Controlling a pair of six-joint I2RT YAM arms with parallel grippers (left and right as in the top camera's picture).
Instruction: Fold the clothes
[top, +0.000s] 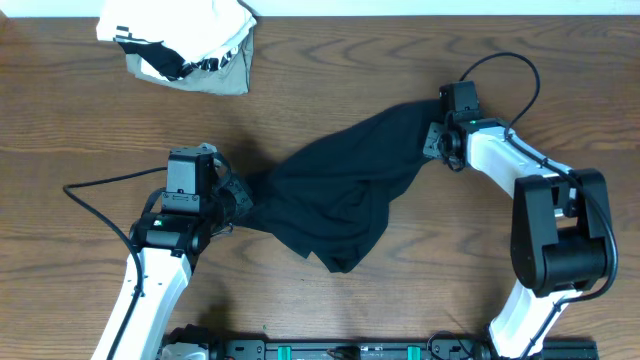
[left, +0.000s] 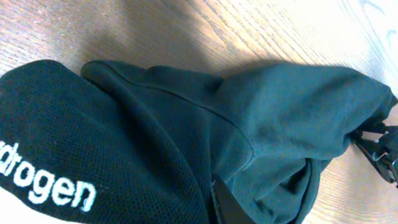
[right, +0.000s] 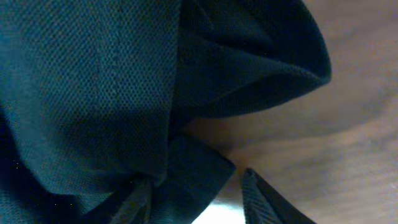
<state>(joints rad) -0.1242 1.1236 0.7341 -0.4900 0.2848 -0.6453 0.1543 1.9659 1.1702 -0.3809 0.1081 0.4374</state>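
**Black garment slung between two arms, mid-tabletop**

The black garment (top: 340, 200) lies in the middle of the wooden tabletop (top: 400, 60). It is pulled into a rumpled band that runs from the left gripper (top: 236, 200) up to the right gripper (top: 434, 142), with a loose lobe sagging toward the near edge.

The left gripper is closed tight on the garment's left end. In the left wrist view the cloth is bunched right up against the camera, and white lettering (left: 56, 186) shows on one fold.

The right gripper sits at the opposite end with its jaws partly apart. A fold of cloth lies between them, but bare tabletop shows in the gap beside one finger (right: 264, 202), so it is not clamped.

Cloth fills most of both wrist views and hides much of each gripper's own fingers.

A white-and-grey bundle (top: 185, 45) with striped trim sits in the far left corner, well apart from the garment. A black cable (top: 95, 200) from the left arm loops over the tabletop on that side, also away from the cloth.
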